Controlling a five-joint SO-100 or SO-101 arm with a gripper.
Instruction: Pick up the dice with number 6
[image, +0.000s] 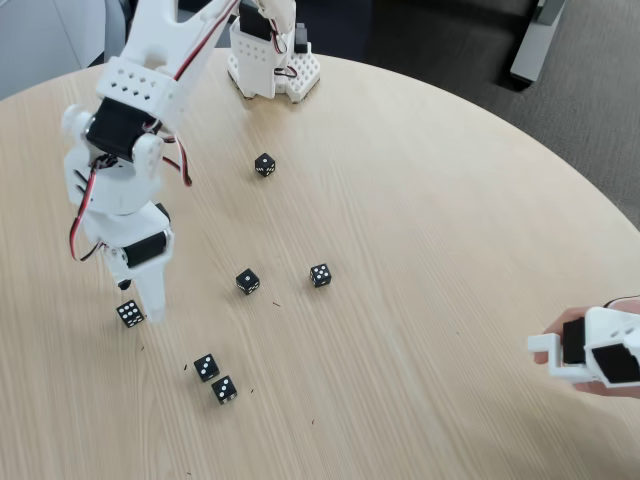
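Note:
The dice with number 6, a small black cube with six white pips on top, lies on the wooden table at the left in the fixed view. My white gripper points straight down just above and to the right of it. The long white finger stands right beside the die's right edge. The jaws look slightly apart and hold nothing. The die rests on the table.
Other black dice lie at the far middle, centre, centre right, and as a pair near the front. The arm's base stands at the back. A hand with a white handle is at the right edge.

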